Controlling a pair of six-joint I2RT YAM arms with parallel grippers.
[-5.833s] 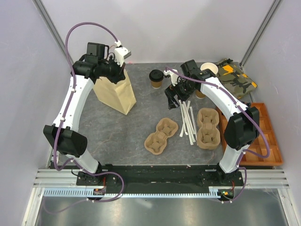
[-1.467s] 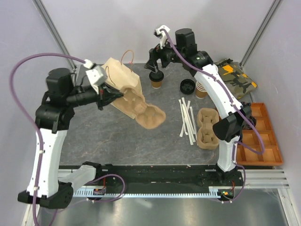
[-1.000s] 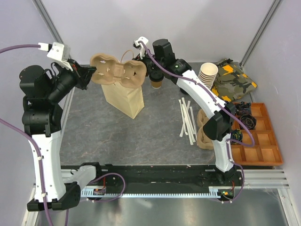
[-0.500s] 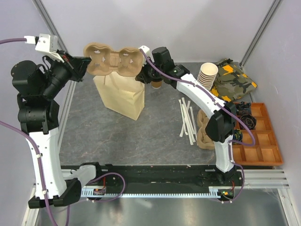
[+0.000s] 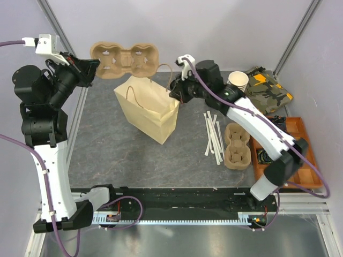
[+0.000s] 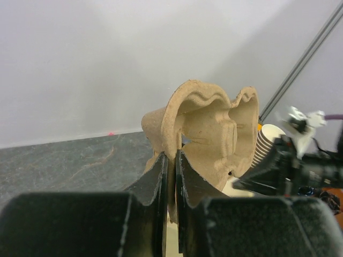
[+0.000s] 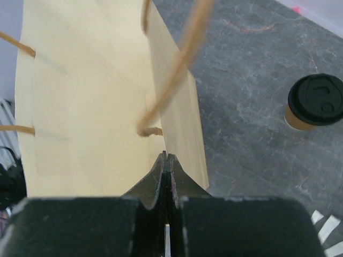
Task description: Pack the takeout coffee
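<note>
Two arms are cooperating: the left jaws are clenching the cup carrier (image 5: 124, 58), lifting it higher, while the right jaws are pinching the rim of the paper bag (image 5: 147, 110), tugging it rightward, leaving the coffee (image 7: 316, 108) standing unpacked on the worktop (image 5: 107, 150).

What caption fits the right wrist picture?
Jaws pinch the rim of the paper bag; the coffee cup stands nearby on the table.
</note>
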